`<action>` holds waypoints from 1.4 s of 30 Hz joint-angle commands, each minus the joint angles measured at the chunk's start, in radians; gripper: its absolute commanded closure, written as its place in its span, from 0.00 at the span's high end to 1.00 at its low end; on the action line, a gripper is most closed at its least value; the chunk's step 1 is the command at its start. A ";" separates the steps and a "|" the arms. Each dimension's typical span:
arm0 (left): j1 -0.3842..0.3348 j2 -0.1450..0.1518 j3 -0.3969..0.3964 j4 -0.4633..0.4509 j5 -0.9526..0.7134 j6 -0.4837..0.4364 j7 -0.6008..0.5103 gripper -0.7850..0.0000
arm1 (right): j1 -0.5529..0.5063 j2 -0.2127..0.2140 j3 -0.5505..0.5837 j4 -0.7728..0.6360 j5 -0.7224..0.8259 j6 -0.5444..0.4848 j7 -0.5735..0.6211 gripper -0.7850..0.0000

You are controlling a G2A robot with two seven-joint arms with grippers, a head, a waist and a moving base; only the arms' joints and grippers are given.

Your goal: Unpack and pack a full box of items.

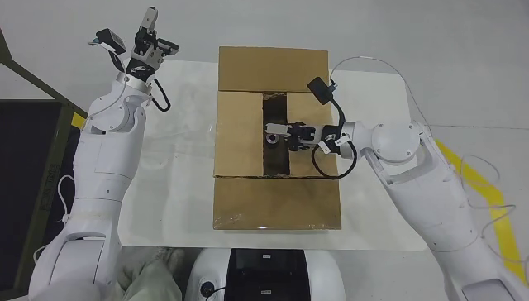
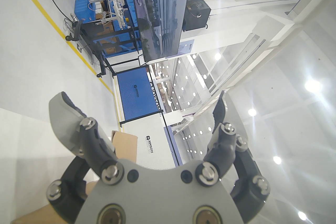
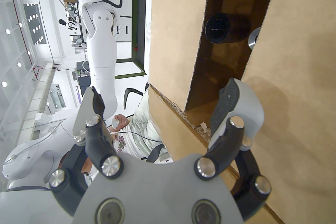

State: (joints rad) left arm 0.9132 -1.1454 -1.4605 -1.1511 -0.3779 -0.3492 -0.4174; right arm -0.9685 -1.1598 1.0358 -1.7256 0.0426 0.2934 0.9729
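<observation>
The cardboard box [image 1: 277, 202] sits in the middle of the table [image 1: 182, 177], its near and far flaps folded out flat and a narrow gap showing the inside. The right claw [image 1: 277, 133] hangs over that gap, its fingers [image 3: 228, 101] spread wide with nothing between them. Down inside the box a black tube [image 3: 227, 28] stands upright, with a small silver thing [image 3: 254, 37] just beside it, partly hidden by a flap. Farther off, near the table's far left corner, the left claw [image 1: 161, 30] is raised, fingers apart and empty.
</observation>
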 commanded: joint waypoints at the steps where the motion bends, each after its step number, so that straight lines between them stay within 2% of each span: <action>1: 0.000 0.000 0.000 0.000 0.000 0.000 0.000 1.00 | 0.000 0.000 0.000 0.000 0.000 0.000 0.000 1.00; 5: 0.027 0.006 -0.015 -0.051 -0.008 -0.002 -0.072 1.00 | -0.021 -0.001 -0.003 0.000 0.012 -0.003 -0.029 1.00; 9: 0.054 0.025 -0.060 -0.059 0.019 -0.041 -0.224 1.00 | -0.024 -0.004 -0.023 -0.003 0.028 -0.004 -0.035 1.00; 15: 0.072 0.051 -0.135 -0.053 -0.052 -0.058 -0.469 1.00 | -0.030 -0.013 -0.055 -0.004 0.060 -0.012 -0.068 1.00; 18: 0.072 0.061 -0.162 -0.051 -0.110 -0.049 -0.594 1.00 | -0.034 -0.017 -0.064 0.005 0.078 -0.006 -0.090 1.00; 23: 0.057 0.080 -0.192 -0.018 -0.142 -0.091 -0.802 1.00 | -0.035 -0.022 -0.076 0.024 0.104 0.002 -0.106 1.00; 30: 0.018 0.093 -0.181 0.041 -0.109 -0.160 -0.894 1.00 | -0.019 -0.034 -0.120 0.075 0.126 -0.017 -0.100 1.00; 33: 0.016 0.098 -0.154 0.041 -0.034 -0.195 -0.859 1.00 | -0.009 -0.040 -0.134 0.099 0.144 -0.031 -0.087 1.00; 42: 0.016 0.098 -0.154 0.041 -0.034 -0.195 -0.859 1.00 | 0.027 -0.059 -0.179 0.161 0.185 -0.076 -0.075 1.00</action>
State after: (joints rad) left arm 0.9295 -1.0470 -1.6141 -1.1097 -0.4119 -0.5438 -1.2764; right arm -0.9461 -1.2167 0.8610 -1.5704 0.2230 0.2203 0.8959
